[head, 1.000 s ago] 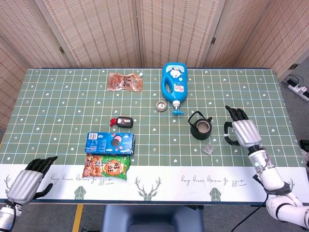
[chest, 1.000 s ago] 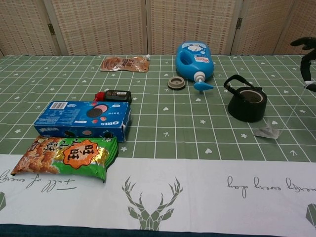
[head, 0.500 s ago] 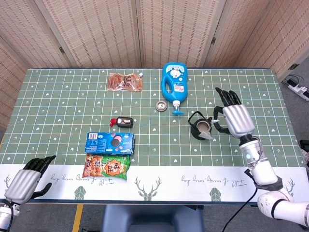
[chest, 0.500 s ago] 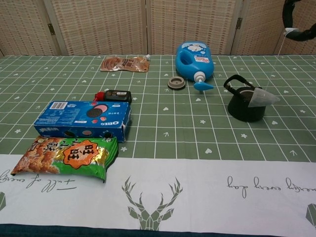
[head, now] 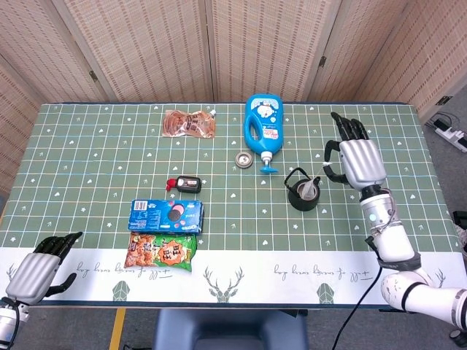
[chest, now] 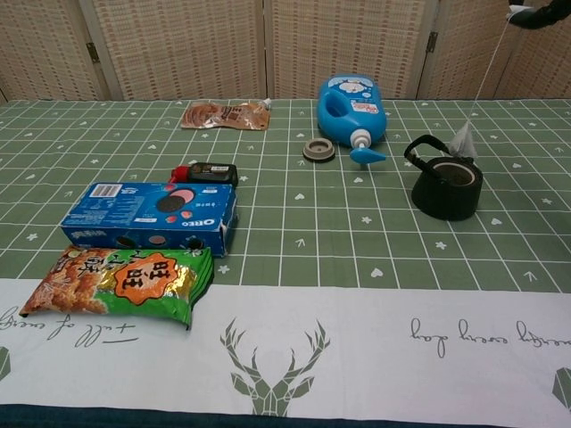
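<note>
Head view: a tea bag (head: 311, 188) is held over the black teapot (head: 303, 194) by its string, pinched in the raised right hand (head: 356, 162); the left hand (head: 34, 271), fingers loosely curled, is kept at the table's (head: 87, 146) near edge. Chest view: the tea bag (chest: 463, 140) is seen hanging just above the teapot (chest: 445, 185) opening, the string running up to the right hand (chest: 538, 14) at the top edge.

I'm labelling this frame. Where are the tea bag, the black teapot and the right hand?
tea bag (chest: 463, 141), chest view, its mesh pouch.
black teapot (chest: 443, 193), chest view, its front wall.
right hand (head: 359, 162), head view, back of the palm.
</note>
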You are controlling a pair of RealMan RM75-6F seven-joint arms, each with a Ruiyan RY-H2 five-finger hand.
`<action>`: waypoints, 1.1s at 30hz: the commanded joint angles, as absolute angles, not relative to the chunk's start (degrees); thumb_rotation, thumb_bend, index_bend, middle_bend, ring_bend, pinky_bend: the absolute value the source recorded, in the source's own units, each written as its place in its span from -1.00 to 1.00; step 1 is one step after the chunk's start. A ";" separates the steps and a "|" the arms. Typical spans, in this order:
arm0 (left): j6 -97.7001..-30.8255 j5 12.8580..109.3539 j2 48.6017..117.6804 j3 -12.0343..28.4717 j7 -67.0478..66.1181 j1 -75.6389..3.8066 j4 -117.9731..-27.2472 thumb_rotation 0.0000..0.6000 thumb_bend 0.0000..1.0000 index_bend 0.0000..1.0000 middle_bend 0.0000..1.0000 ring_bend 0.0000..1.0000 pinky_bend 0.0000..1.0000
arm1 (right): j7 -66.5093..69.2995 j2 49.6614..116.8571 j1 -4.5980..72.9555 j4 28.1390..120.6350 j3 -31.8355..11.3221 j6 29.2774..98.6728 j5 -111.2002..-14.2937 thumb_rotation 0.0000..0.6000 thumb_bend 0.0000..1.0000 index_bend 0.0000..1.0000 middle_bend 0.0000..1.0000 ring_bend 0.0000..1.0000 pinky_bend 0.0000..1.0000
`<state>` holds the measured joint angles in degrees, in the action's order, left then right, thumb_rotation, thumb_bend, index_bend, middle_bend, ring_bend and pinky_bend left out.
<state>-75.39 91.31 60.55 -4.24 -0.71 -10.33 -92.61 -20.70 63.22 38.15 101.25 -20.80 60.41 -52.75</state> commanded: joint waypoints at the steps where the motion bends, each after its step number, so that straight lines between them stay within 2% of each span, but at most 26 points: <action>1: -75.49 91.41 60.57 -4.30 -0.94 -10.27 -92.72 1.00 -0.34 -1.00 -0.80 -0.73 -0.74 | -20.92 64.90 39.13 98.64 -19.76 59.32 -51.12 1.00 -0.20 0.17 -1.00 -1.00 -1.00; 18: -75.97 91.77 60.36 -4.45 -0.49 -10.10 -92.77 1.00 -0.34 -1.00 -0.80 -0.73 -0.74 | -18.63 69.22 40.21 91.23 -16.23 57.07 -51.15 1.00 -0.21 0.17 -1.00 -1.00 -1.00; 27: -75.78 91.67 60.72 -4.50 -1.67 -10.08 -92.76 1.00 -0.34 -1.00 -0.80 -0.73 -0.74 | -14.64 70.67 36.87 85.46 -12.33 57.32 -54.62 1.00 -0.21 0.17 -1.00 -1.00 -1.00; 33: -74.79 90.54 61.30 -4.21 -2.84 -10.33 -92.70 1.00 -0.34 -1.00 -0.80 -0.73 -0.73 | -12.28 69.99 37.80 82.97 -14.26 55.21 -53.88 1.00 -0.21 0.17 -1.00 -1.00 -1.00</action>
<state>-74.88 90.63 61.22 -4.27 -2.76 -10.27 -92.74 -12.24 70.22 37.32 83.31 -13.67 55.72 -54.24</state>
